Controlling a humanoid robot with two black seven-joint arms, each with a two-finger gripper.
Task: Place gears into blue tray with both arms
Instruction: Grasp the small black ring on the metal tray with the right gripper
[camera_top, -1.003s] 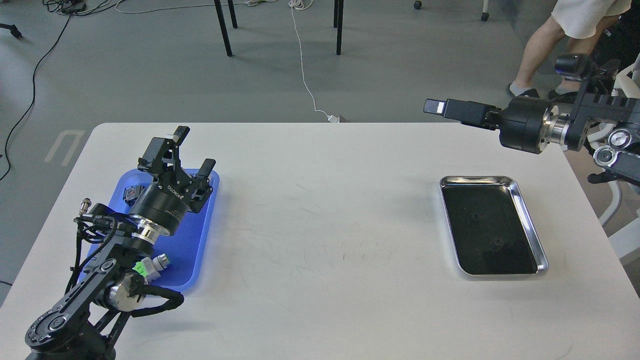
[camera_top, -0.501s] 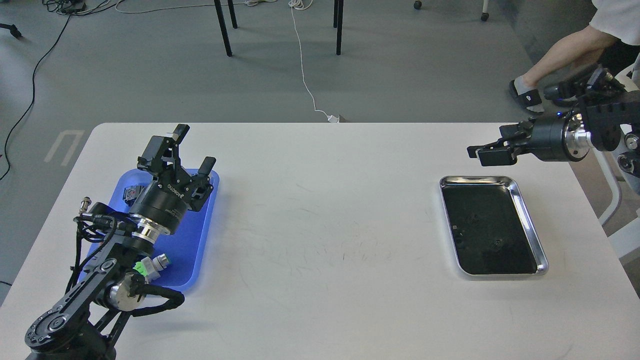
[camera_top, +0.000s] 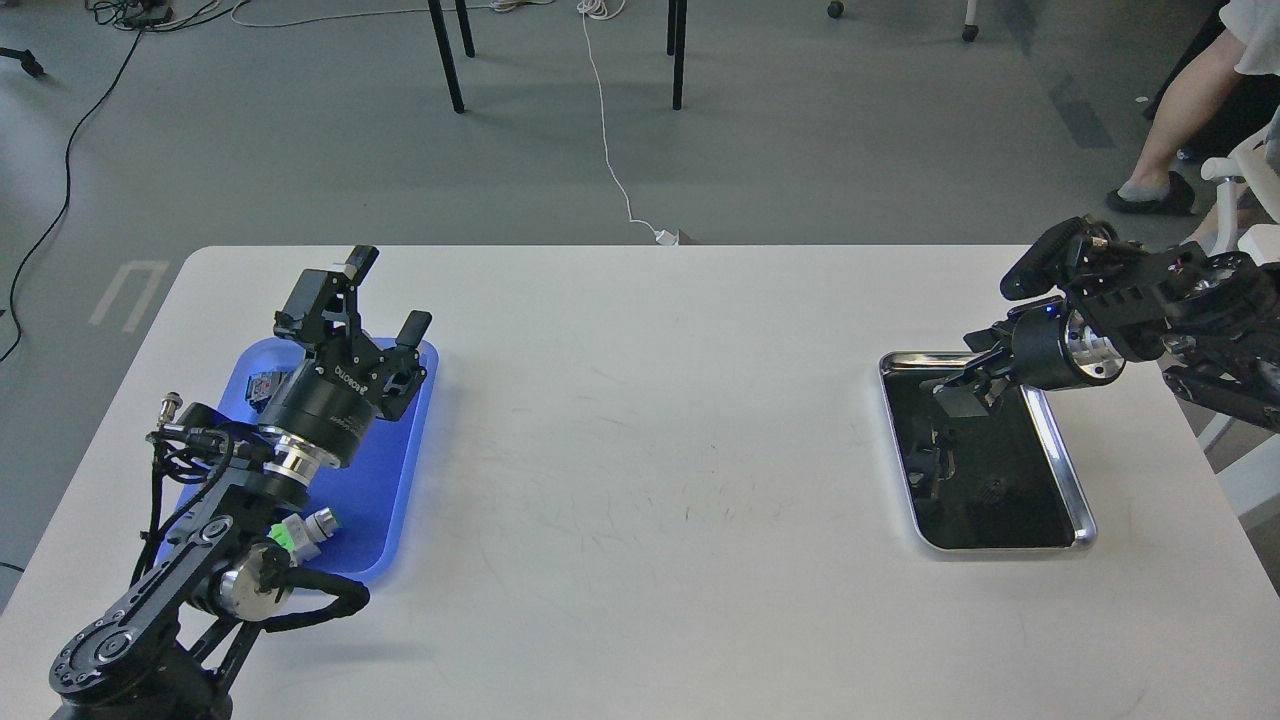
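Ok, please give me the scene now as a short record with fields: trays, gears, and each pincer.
blue tray: left side of table, under left arm
silver tray: right side of table, black inside
gears: small, dark, in silver tray; count unclear
left pincer: open, empty, above far end of blue tray
right pincer: over far end of silver tray; fingers partly open

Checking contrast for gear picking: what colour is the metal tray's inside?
Black, inside a silver rim; the silver metal tray shows best in the head view.
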